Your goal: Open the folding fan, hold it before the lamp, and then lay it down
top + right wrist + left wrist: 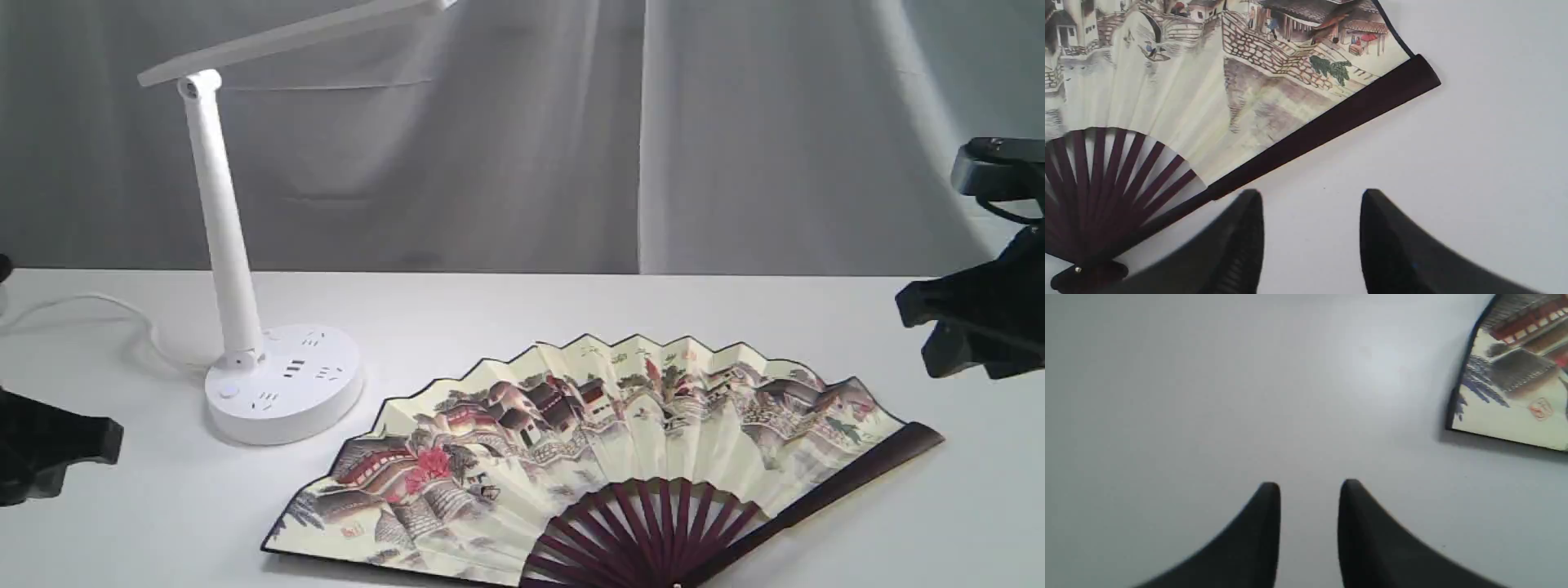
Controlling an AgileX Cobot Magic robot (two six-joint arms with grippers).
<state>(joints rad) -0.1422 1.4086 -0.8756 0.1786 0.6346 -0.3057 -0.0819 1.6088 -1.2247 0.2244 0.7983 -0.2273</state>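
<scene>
**Exterior view: fan spread flat on table, both grippers clear of it**

1. Surface. The table [571, 302] is plain white and matte. It carries soft shadows under the objects.

2. Room. A pale grey draped curtain [490, 122] closes off the whole background behind the table's far edge.

3. Task objects. The folding fan [620, 441] lies fully spread on the table, painted side up. Its maroon ribs converge at the near edge of the picture. The lamp [282, 384] stands to the left of the fan and slightly behind it, with its round base near the fan but apart from it. The lamp's head is angled upward over the table. A white cord [98, 306] trails from the base toward the left edge.

4. End effectors. The left gripper [1309, 488] is over bare table, with its jaws a narrow gap apart and nothing between them. A corner of the fan is well to one side of it. The right gripper [1310, 196] has a wider gap and is also empty. It sits beside the fan's dark outer guard.
</scene>
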